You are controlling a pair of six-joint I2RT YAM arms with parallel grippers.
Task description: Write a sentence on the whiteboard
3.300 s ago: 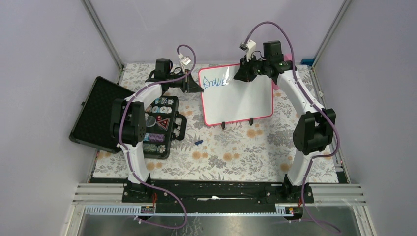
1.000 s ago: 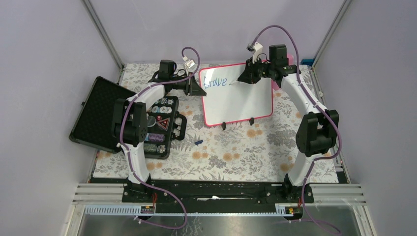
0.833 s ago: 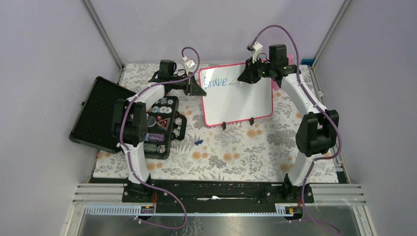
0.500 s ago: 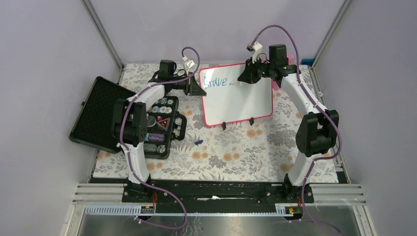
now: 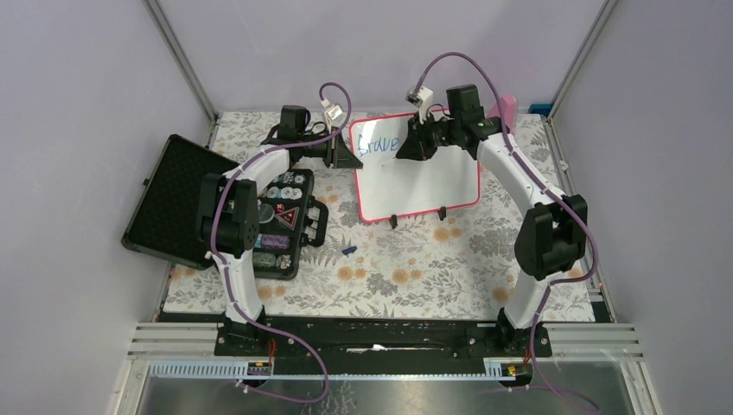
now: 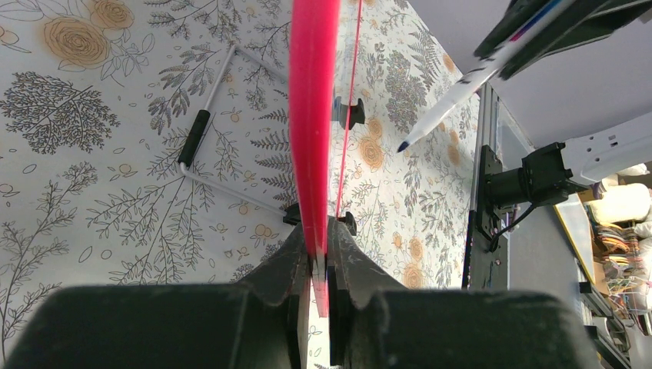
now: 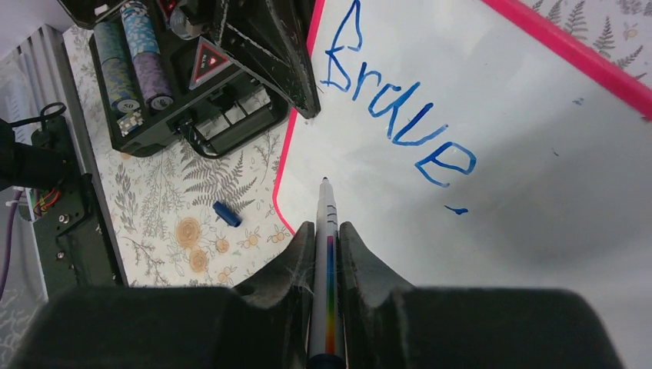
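The whiteboard (image 5: pixel 419 181) stands tilted on its feet at the back of the table, with blue lettering "Brave" (image 5: pixel 379 144) at its top left. My left gripper (image 5: pixel 349 154) is shut on the board's left red-pink frame, seen edge-on (image 6: pixel 314 115) between its jaws (image 6: pixel 319 257). My right gripper (image 5: pixel 404 147) is shut on a white marker (image 7: pixel 327 246) with a rainbow stripe. The marker's tip (image 7: pixel 324 181) points at the board's (image 7: pixel 507 200) blank area below "Brave" (image 7: pixel 392 108), near the left frame. From the left wrist, the marker (image 6: pixel 461 83) hangs a little off the board's face.
An open black case (image 5: pixel 281 216) of poker chips lies left of the board, its lid (image 5: pixel 168 199) spread further left. A blue marker cap (image 5: pixel 348 250) lies on the floral cloth in front. A pink object (image 5: pixel 506 108) stands behind the board's right corner.
My right arm has swung left across the board with the marker, from right of "Brave" to below the word. The left gripper and the board have stayed still.
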